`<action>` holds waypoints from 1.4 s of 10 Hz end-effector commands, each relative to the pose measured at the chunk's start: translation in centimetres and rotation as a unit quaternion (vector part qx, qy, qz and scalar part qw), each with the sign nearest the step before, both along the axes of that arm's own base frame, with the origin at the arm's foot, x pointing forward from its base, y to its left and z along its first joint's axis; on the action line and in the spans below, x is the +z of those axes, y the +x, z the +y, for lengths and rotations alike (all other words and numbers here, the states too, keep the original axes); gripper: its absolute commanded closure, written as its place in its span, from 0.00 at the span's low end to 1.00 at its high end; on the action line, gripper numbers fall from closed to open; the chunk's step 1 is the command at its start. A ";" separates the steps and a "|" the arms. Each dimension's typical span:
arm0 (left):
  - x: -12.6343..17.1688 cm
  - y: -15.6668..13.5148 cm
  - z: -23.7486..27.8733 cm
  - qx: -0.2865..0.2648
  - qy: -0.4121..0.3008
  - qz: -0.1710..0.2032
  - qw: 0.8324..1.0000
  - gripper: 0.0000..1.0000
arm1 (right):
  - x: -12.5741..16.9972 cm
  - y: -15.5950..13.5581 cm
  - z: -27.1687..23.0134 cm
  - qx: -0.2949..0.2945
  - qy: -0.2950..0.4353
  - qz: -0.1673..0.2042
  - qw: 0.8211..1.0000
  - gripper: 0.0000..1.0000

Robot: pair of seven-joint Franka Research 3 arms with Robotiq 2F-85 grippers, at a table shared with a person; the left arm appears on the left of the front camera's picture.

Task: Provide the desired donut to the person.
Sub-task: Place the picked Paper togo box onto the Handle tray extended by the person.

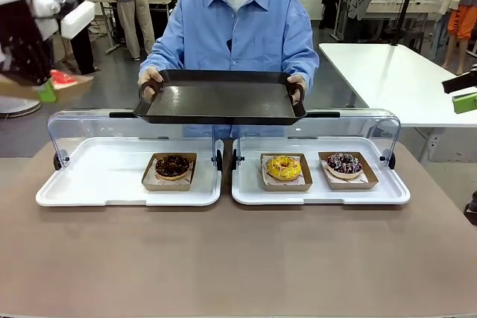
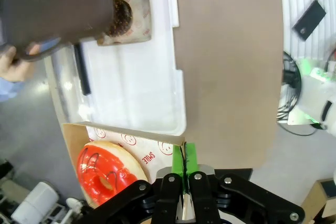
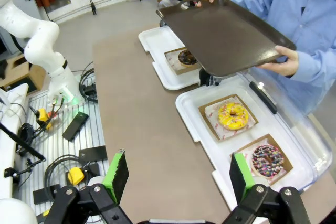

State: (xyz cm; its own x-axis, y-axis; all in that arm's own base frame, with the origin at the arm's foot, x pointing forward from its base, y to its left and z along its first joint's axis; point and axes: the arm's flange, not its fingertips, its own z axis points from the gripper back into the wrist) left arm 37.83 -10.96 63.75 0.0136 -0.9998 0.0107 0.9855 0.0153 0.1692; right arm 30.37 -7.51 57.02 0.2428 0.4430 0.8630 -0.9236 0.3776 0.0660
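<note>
A ring donut with glossy red icing [image 2: 105,174] sits in a shallow brown cardboard tray [image 2: 71,142] lined with white paper printed with smiley faces. It is held up in the air on the left side, past the outer end of the left white display tray [image 2: 136,93]. My left gripper [image 2: 184,166] is pinched tight on the cardboard tray's corner wall, green pads pressed together with only card between them.

I judge the load light but awkward. The card is thin and likely to flex, the icing looks soft and easy to smear, and the donut lies loose on the paper. I would keep it level and grip card only, never the donut.

Across the table, the person in a light-blue shirt [image 1: 238,31] holds out a flat, matte dark rectangular serving tray with a raised rim [image 1: 223,102] in both hands.

Below it, smooth white plastic trays with clear covers tipped back hold a chocolate donut [image 1: 172,165], a yellow-iced donut [image 1: 284,167] and a sprinkled dark donut [image 1: 343,163].

My right gripper [image 3: 178,174] is spread wide, holding nothing, above the brown tabletop [image 3: 147,129].
</note>
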 end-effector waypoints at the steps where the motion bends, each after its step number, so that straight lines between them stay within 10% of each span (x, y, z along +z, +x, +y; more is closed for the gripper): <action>1: 3.9 1.8 -5.0 -0.012 0.013 -0.005 1.000 0.99 | -0.1 0.3 0.0 0.005 0.011 -0.011 1.000 0.00; 5: 6.6 8.6 -15.9 -0.041 -0.012 -0.005 0.999 0.99 | -0.1 0.3 0.0 0.005 0.011 -0.011 1.000 0.00; 14: -3.9 19.1 -19.4 0.023 -0.062 0.048 0.997 0.99 | -0.1 0.3 0.0 0.005 0.011 -0.011 1.000 0.00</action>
